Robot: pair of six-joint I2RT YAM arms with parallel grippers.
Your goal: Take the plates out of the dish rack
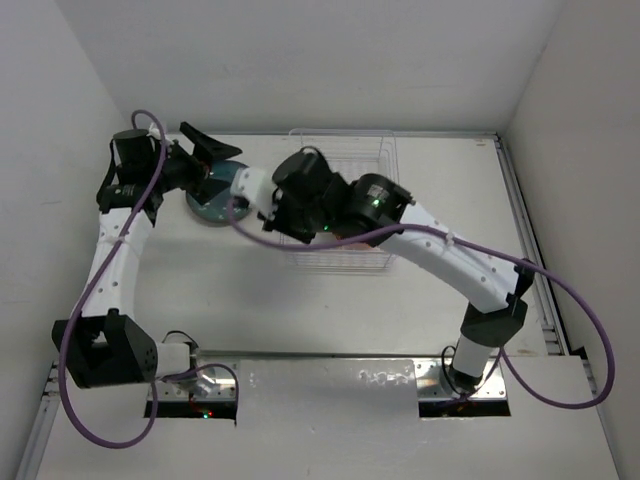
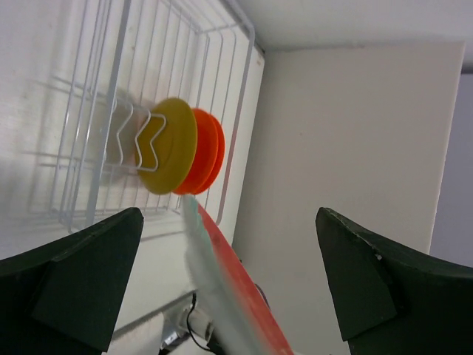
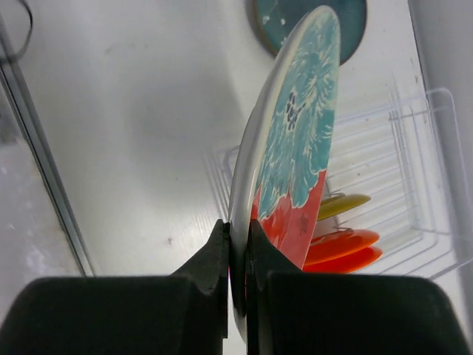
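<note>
The right pincer (image 3: 236, 229) is pressed together on the rim of a plate (image 3: 295, 140), pinching it between the two dark fingers (image 3: 211, 255). This plate stands on edge. Its face shows a teal pattern above and red below, and its back is pale. From the left wrist view the same plate (image 2: 222, 292) rises edge-on in the foreground, red on one side and whitish on the other. From above it is hidden under the right arm, which reaches across to the left end of the dish rack (image 1: 345, 150).

The dish rack sits at the far edge of the worktop (image 1: 330, 310), about midway along it. A yellow plate (image 2: 170, 144) stands upright between the wire prongs inside, with an orange plate (image 2: 207, 151) close behind it. Whether the two touch cannot be told. In the right wrist view the yellow plate (image 3: 344, 203) and the orange rims (image 3: 344, 244) show just past the held plate, inside the dish rack (image 3: 414, 148).

A dark teal plate (image 1: 210, 200) lies flat on the worktop beside the left end of the rack, towards the far-left corner. In the right wrist view it (image 3: 277, 26) lies beyond the held plate.

The left pincer (image 1: 215, 160) hangs over the teal plate with its fingers (image 2: 74, 288) spread wide, holding nothing.
</note>
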